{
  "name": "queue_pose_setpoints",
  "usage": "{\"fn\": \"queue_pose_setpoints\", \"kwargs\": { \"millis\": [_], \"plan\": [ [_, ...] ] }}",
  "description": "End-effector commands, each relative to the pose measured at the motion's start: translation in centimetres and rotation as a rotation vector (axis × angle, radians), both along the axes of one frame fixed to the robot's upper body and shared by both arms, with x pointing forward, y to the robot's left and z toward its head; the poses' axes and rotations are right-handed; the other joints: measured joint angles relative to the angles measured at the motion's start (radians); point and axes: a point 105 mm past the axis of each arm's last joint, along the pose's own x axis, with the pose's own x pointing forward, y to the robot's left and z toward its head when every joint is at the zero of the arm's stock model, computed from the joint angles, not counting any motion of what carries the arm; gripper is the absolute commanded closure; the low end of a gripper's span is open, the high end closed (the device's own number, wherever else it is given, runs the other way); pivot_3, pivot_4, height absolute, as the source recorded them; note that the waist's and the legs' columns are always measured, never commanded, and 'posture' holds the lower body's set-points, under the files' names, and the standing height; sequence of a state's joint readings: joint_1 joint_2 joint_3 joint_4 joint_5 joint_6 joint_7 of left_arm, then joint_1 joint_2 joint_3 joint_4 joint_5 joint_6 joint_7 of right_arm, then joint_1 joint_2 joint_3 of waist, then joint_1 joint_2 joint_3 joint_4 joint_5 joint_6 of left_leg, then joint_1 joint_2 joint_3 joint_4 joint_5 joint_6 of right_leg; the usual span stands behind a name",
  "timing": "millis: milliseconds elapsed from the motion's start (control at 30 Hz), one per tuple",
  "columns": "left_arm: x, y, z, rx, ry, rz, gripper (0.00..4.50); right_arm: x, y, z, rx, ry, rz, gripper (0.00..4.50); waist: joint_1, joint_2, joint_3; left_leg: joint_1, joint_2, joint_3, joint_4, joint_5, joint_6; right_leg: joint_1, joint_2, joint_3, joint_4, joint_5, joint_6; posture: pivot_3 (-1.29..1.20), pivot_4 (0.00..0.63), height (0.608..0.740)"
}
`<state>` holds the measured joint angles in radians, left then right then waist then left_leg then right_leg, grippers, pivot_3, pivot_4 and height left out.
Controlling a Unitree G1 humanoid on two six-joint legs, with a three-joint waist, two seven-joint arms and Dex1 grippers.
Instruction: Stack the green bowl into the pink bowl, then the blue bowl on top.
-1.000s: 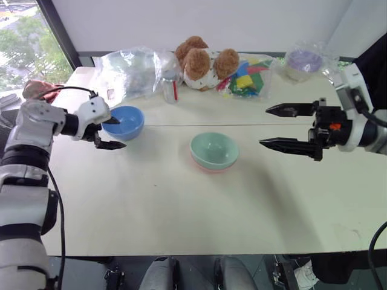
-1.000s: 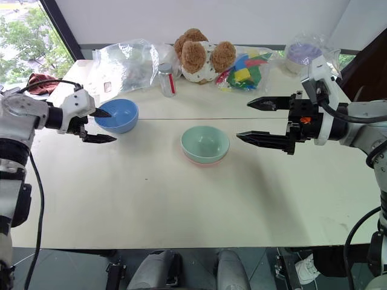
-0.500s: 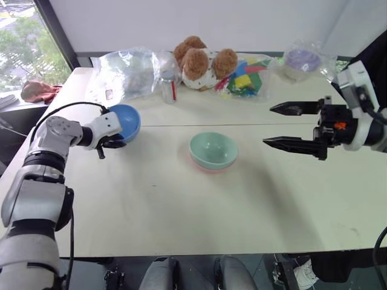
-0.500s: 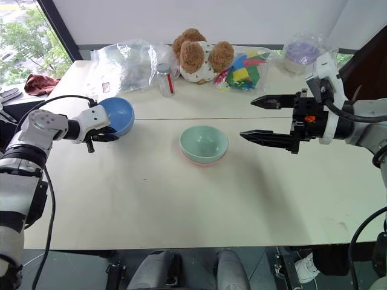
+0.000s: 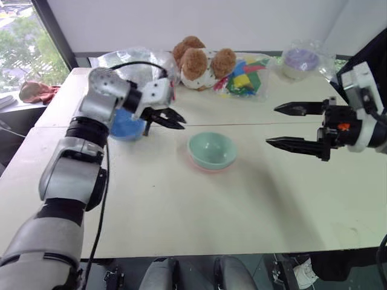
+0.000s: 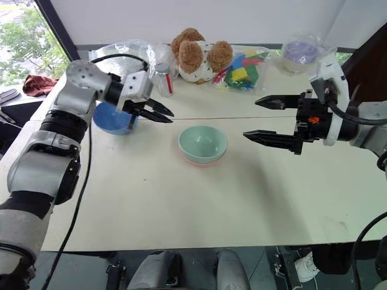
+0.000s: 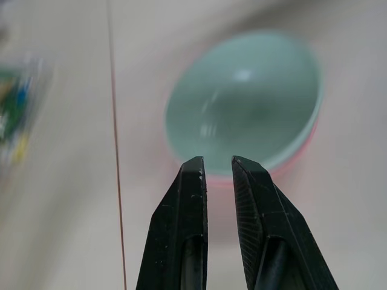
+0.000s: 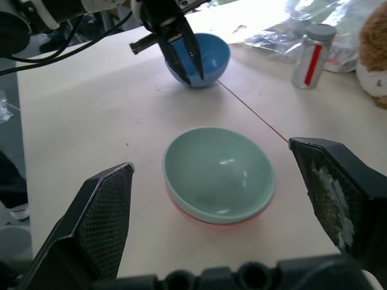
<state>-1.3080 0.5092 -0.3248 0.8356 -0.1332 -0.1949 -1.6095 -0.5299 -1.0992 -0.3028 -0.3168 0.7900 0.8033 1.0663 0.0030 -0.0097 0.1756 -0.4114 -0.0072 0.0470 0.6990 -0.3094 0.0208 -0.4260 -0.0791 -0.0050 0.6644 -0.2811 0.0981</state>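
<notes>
Pale table (image 5: 199, 205) beside window (image 5: 24, 36)

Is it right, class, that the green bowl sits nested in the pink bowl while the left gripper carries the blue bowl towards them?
Not quite. The green bowl does sit in the pink bowl, but the left gripper carries nothing: the right wrist view shows the blue bowl resting on the table.

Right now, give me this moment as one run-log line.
green bowl: nested in pink bowl | blue bowl: on table, unstacked | left gripper: empty | right gripper: open, empty
</notes>
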Motion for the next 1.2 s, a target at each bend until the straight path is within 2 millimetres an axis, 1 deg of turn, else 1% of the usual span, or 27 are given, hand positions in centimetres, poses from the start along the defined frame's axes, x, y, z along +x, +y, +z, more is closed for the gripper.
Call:
{"fn": "queue_pose_setpoints", "kwargs": {
  "millis": [33, 133, 200, 300, 367, 467, 500, 533, 567, 633, 667, 700, 767, 867, 967, 1100, 1200],
  "plan": [
    [-1.9, -3.0, 1.3, -0.015, -0.023, -0.144, 3.80, -0.9, 0.0, 1.2, -0.013, -0.063, -0.012, 0.00, 0.000, 0.000, 0.000, 0.000, 0.000, 0.000, 0.000, 0.000, 0.000, 0.000, 0.000, 0.000, 0.000, 0.000, 0.000, 0.00, 0.150, 0.740],
    [-2.0, -3.9, 1.0, 0.009, -0.032, -0.175, 3.80, -1.3, 0.1, 1.1, -0.010, -0.062, -0.021, 0.00, 0.001, 0.000, 0.000, 0.000, 0.000, 0.000, 0.001, 0.000, 0.000, 0.000, 0.000, 0.000, 0.001, 0.000, 0.000, 0.00, 0.150, 0.740],
    [-1.5, -3.7, 0.9, 0.024, -0.044, -0.153, 3.80, -1.6, 0.1, 1.1, -0.002, -0.061, -0.028, 0.00, 0.001, 0.000, 0.000, 0.000, 0.000, 0.000, 0.001, 0.000, 0.000, 0.000, 0.001, 0.000, 0.000, 0.000, 0.000, 0.00, 0.150, 0.740],
    [0.2, -1.4, 0.7, 0.067, -0.083, -0.049, 3.80, -1.8, 0.0, 0.9, 0.000, -0.055, -0.038, 0.00, 0.001, 0.000, 0.000, 0.000, 0.000, 0.000, 0.001, 0.000, 0.000, 0.000, 0.002, 0.000, 0.000, 0.000, 0.000, 0.00, 0.150, 0.740],
    [1.9, 1.4, 0.5, 0.082, -0.111, 0.105, 3.80, -1.7, 0.1, 0.6, 0.004, -0.052, -0.041, 0.00, -0.001, 0.000, 0.000, 0.000, 0.000, 0.000, 0.000, 0.000, 0.000, 0.000, 0.002, 0.000, 0.000, 0.000, 0.000, 0.00, 0.150, 0.740],
    [3.4, 5.6, 0.4, 0.083, -0.127, 0.301, 3.10, -1.6, 0.2, 0.4, 0.013, -0.048, -0.040, 0.00, -0.011, 0.000, 0.000, 0.000, 0.000, 0.000, 0.000, 0.000, 0.000, 0.000, 0.002, 0.000, 0.000, 0.000, 0.000, 0.00, 0.150, 0.740],
    [3.8, 7.2, 0.3, 0.096, -0.144, 0.359, 2.57, -1.5, 0.3, 0.3, 0.016, -0.046, -0.038, 0.00, -0.014, 0.000, 0.000, 0.000, 0.000, 0.000, 0.000, 0.000, 0.000, 0.000, 0.002, 0.000, 0.000, 0.000, 0.000, 0.00, 0.150, 0.740],
    [3.9, 8.6, 0.1, 0.108, -0.153, 0.408, 2.18, -1.5, 0.3, 0.2, 0.017, -0.044, -0.035, 0.00, -0.014, 0.000, 0.000, 0.000, 0.000, 0.000, 0.000, 0.000, 0.000, 0.000, 0.002, 0.000, 0.000, 0.000, 0.000, 0.00, 0.150, 0.740],
    [4.0, 9.8, 0.1, 0.115, -0.159, 0.448, 1.70, -1.4, 0.4, 0.1, 0.017, -0.042, -0.031, 0.00, -0.014, 0.000, 0.000, 0.000, 0.000, 0.000, 0.000, 0.000, 0.000, 0.000, 0.002, 0.000, 0.000, 0.000, 0.000, 0.00, 0.150, 0.740],
    [4.0, 12.4, -0.3, 0.137, -0.158, 0.534, 0.65, -1.2, 0.4, 0.0, 0.018, -0.040, -0.026, 0.00, -0.012, 0.000, 0.000, 0.000, 0.000, 0.000, 0.000, 0.000, 0.000, 0.000, 0.002, 0.000, 0.000, 0.000, 0.000, 0.00, 0.150, 0.740],
    [3.9, 14.3, -0.8, 0.162, -0.153, 0.594, 0.21, -1.0, 0.5, 0.0, 0.014, -0.040, -0.022, 0.00, -0.013, 0.000, 0.000, 0.000, 0.000, 0.000, 0.000, 0.000, 0.000, 0.000, 0.001, 0.000, 0.000, 0.000, 0.000, 0.00, 0.150, 0.740],
    [3.8, 16.2, -1.5, 0.193, -0.150, 0.662, 0.21, -0.8, 0.5, -0.1, 0.011, -0.039, -0.016, 0.00, -0.014, 0.000, 0.000, 0.000, 0.000, 0.000, 0.000, 0.000, 0.000, 0.000, 0.001, 0.000, 0.000, 0.000, 0.000, 0.00, 0.150, 0.740],
    [3.3, 18.5, -2.8, 0.231, -0.119, 0.735, 0.21, -0.7, 0.6, -0.1, 0.007, -0.038, -0.006, 0.00, -0.015, 0.000, 0.000, 0.000, 0.000, 0.000, 0.000, 0.000, 0.000, 0.000, 0.001, 0.000, 0.000, 0.000, 0.000, 0.00, 0.150, 0.740],
    [3.0, 19.8, -4.6, 0.252, -0.085, 0.783, 0.21, -0.5, 0.6, 0.0, 0.003, -0.039, 0.001, 0.00, -0.008, 0.000, 0.000, 0.000, 0.000, 0.000, 0.000, 0.000, 0.000, 0.000, 0.001, 0.000, 0.000, 0.000, 0.000, 0.00, 0.150, 0.740],
    [3.5, 20.2, -6.0, 0.267, -0.111, 0.829, 0.21, -0.4, 0.6, 0.0, -0.001, -0.040, 0.006, 0.00, 0.004, -0.001, 0.000, 0.000, 0.000, 0.000, 0.001, 0.000, 0.001, 0.000, 0.000, -0.001, 0.000, 0.000, 0.000, 0.00, 0.150, 0.740],
    [5.1, 19.1, -7.7, 0.206, -0.143, 0.907, 0.21, -0.3, 0.6, 0.2, -0.012, -0.041, 0.009, 0.00, 0.013, -0.002, 0.000, 0.000, -0.001, 0.000, 0.001, 0.000, 0.001, 0.000, -0.001, -0.001, 0.000, 0.000, 0.000, 0.00, 0.150, 0.740],
    [5.5, 18.6, -8.3, 0.215, -0.152, 0.918, 0.21, -0.5, 0.5, 0.3, -0.020, -0.039, 0.007, 0.00, 0.009, -0.002, 0.000, 0.000, -0.001, 0.000, 0.001, 0.000, 0.001, 0.000, -0.001, -0.001, 0.000, 0.000, 0.001, 0.00, 0.150, 0.740]
  ]
}}
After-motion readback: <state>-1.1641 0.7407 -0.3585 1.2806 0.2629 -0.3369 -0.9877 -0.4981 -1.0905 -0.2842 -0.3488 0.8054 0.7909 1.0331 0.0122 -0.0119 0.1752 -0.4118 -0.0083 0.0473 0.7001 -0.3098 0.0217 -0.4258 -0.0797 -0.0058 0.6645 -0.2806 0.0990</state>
